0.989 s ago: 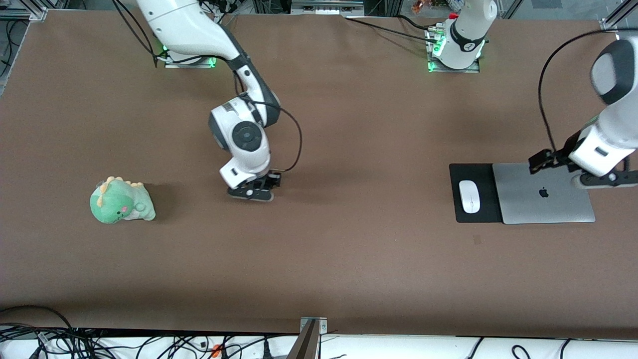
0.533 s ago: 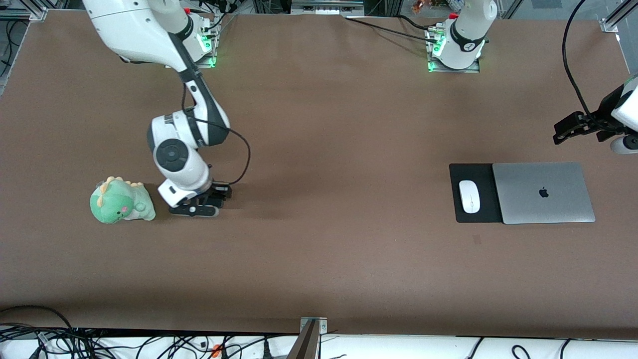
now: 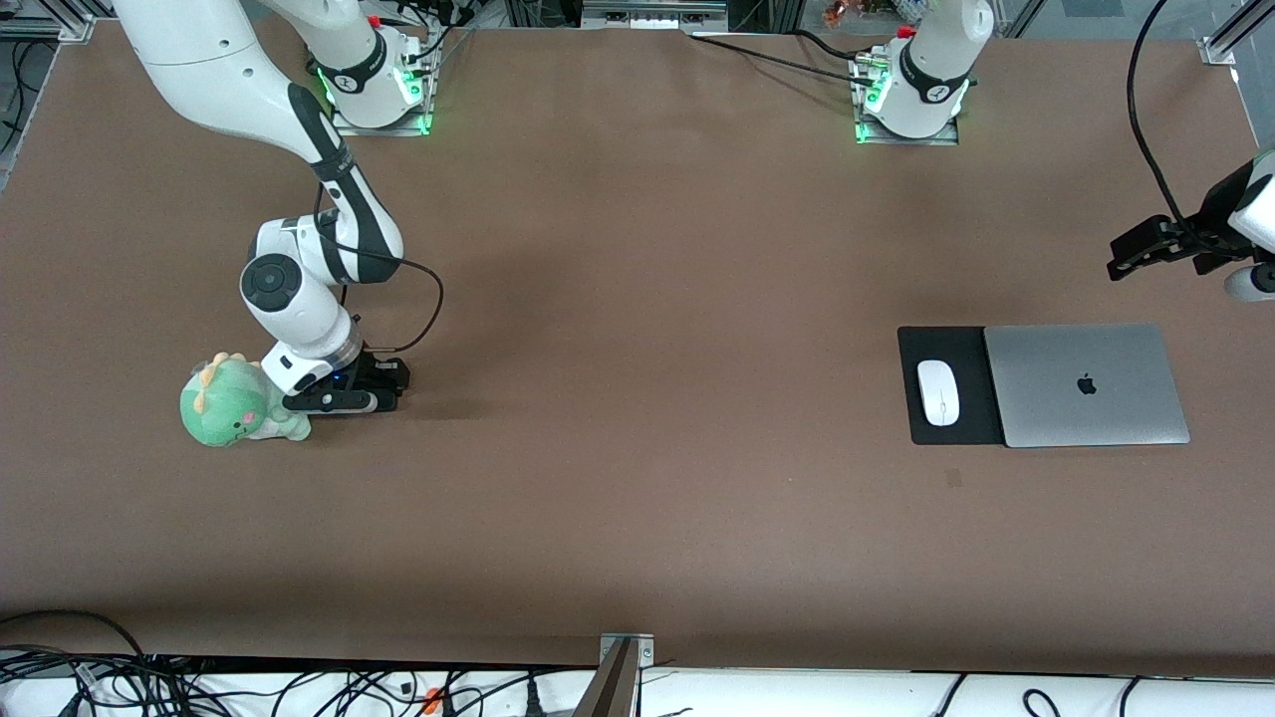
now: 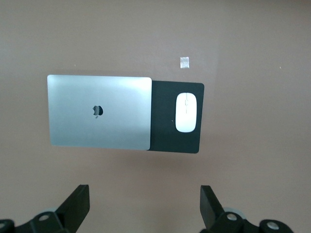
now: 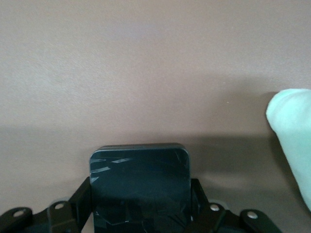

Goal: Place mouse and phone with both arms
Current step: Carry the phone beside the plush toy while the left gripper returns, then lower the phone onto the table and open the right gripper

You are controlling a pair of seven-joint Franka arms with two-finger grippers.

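Observation:
The white mouse (image 3: 938, 391) lies on a black mat (image 3: 911, 344) beside the laptop, toward the left arm's end of the table; it also shows in the left wrist view (image 4: 185, 112). My right gripper (image 3: 339, 400) is shut on the black phone (image 5: 140, 184), holding it flat and low over the bare table right beside the green plush. In the right wrist view the gripper (image 5: 141, 196) has a finger on each side of the phone. My left gripper (image 3: 1146, 249) is open and empty (image 4: 145, 201), up over the table's edge past the laptop.
A green dinosaur plush (image 3: 234, 403) sits toward the right arm's end; its edge shows in the right wrist view (image 5: 294, 131). A closed silver laptop (image 3: 1086, 384) overlaps the mat (image 4: 163, 116). A small tape mark (image 3: 954, 479) lies nearer the camera than the mat.
My right arm has carried the phone from mid-table toward the right arm's end, up beside the plush. My left arm has lifted away from over the laptop.

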